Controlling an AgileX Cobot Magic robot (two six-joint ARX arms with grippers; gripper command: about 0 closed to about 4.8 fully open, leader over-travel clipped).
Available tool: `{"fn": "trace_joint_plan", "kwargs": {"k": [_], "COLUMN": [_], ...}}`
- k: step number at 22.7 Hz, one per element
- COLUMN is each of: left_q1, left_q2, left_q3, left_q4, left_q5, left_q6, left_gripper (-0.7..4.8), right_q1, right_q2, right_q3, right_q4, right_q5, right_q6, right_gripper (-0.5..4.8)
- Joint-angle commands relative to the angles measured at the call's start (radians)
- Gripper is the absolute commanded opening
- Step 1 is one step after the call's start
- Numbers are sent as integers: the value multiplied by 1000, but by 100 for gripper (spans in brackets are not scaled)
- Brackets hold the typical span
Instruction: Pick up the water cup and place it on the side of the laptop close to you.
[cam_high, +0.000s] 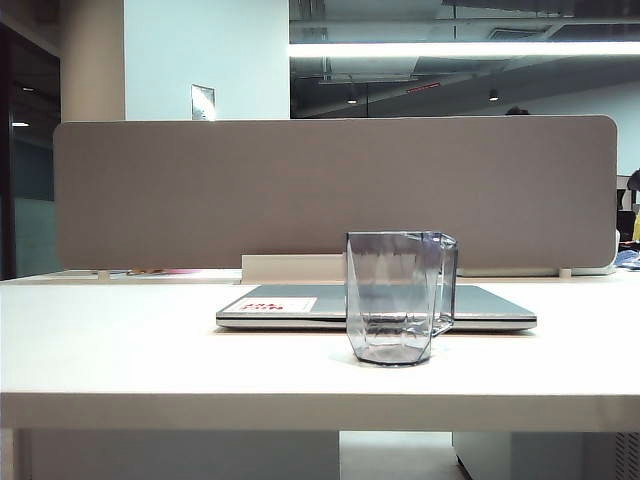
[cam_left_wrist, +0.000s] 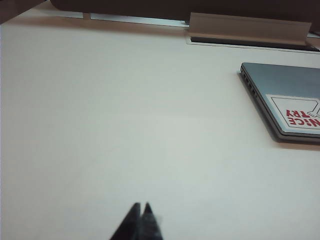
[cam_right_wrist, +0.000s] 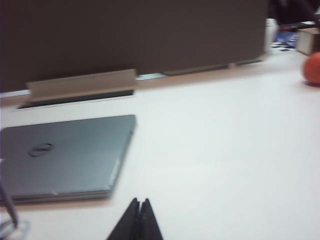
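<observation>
Exterior view: the water cup (cam_high: 400, 298) stands upright on the white table (cam_high: 120, 340), on the near side of the closed laptop (cam_high: 300, 305), its handle turned to the right of the view. Cup and laptop appear just apart, though from this low angle I cannot confirm a gap. Neither of my grippers shows here. Judged against the task, the cup already occupies the side of the laptop nearest me, so placement looks complete.

Left wrist view: my left gripper (cam_left_wrist: 141, 206) sits low over bare table with its fingertips pressed together, holding nothing. The laptop (cam_left_wrist: 285, 100), showing its white sticker with red print (cam_left_wrist: 297, 112), lies well apart from it, ahead and toward the table's middle. The cup is not in this frame.

Right wrist view: my right gripper (cam_right_wrist: 140, 201) is likewise fully closed and empty. The laptop (cam_right_wrist: 65, 155), with its round logo (cam_right_wrist: 40, 149), lies ahead and toward the table's middle. A blurred translucent sliver at the frame edge, in front of the laptop, is probably the water cup (cam_right_wrist: 7, 210). An orange round object (cam_right_wrist: 312, 67) rests far off by the grey partition (cam_right_wrist: 130, 35).

Governing relation: the cup lies inboard of my right gripper and nearer to it than to my left. Its long axis is vertical. Any correction would fall to my right arm.
</observation>
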Motion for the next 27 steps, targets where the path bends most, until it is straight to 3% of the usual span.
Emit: {"fn": "trace_joint_plan", "kwargs": {"k": [1, 11, 27], "left_q1": [0, 0, 0], "left_q2": [0, 0, 0], "left_q3": [2, 2, 2], "left_q4": [-10, -10, -10], "left_q5": [7, 7, 7], "left_q6": [-2, -2, -2], "left_gripper": [-1, -1, -1], "right_q1": [-48, -90, -89], "right_q2": [-2, -2, -2], "right_q3": [-7, -7, -7], "right_q4": [-3, -25, -24], "right_q5": [-46, -87, -90], "right_q6": [-30, -89, -74], "right_gripper": [-5, -5, -5]}}
